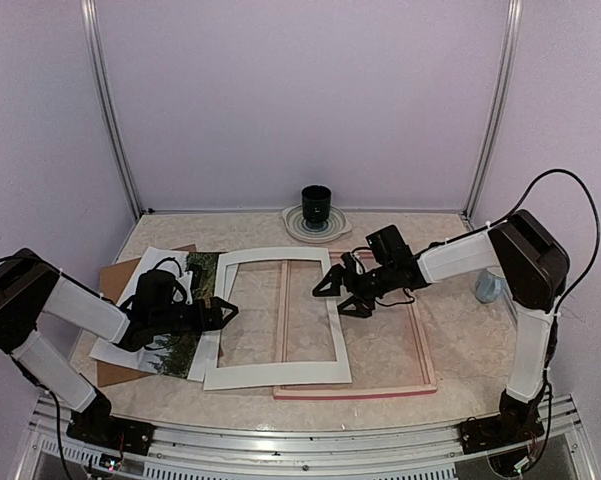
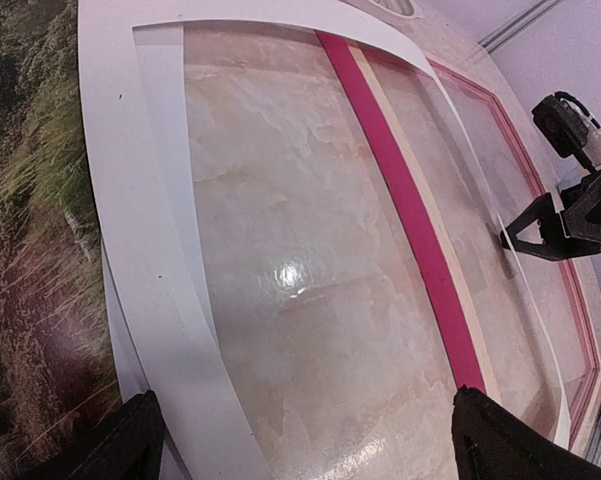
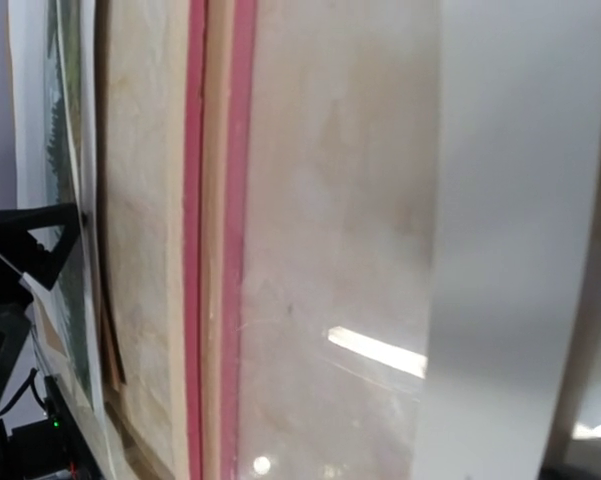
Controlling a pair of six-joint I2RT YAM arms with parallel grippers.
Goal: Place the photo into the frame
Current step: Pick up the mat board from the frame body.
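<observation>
Dark green, white-margined landscape photo (image 1: 178,352) at left edge of desk (image 1: 465,340); white mat (image 1: 280,374) overlaps pink-rimmed frame (image 1: 380,390); left tool (image 1: 226,310), right tool (image 1: 332,297) both released.

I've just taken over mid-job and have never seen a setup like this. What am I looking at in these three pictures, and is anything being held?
That is a robot: a left arm and a right arm bolted at the near edge of the table, each ending in a two-finger gripper. The wide picture comes from a camera above and behind them. The other two come from cameras on the wrists, looking past each gripper's fingers. On the table: the photo at the left, partly on a brown board; a white mat in the middle, overlapping the pink-rimmed frame to its right; a dark cup on a plate at the back. The left gripper hovers over the mat's left edge, the right gripper over its right strip. Both are open and hold nothing.
</observation>
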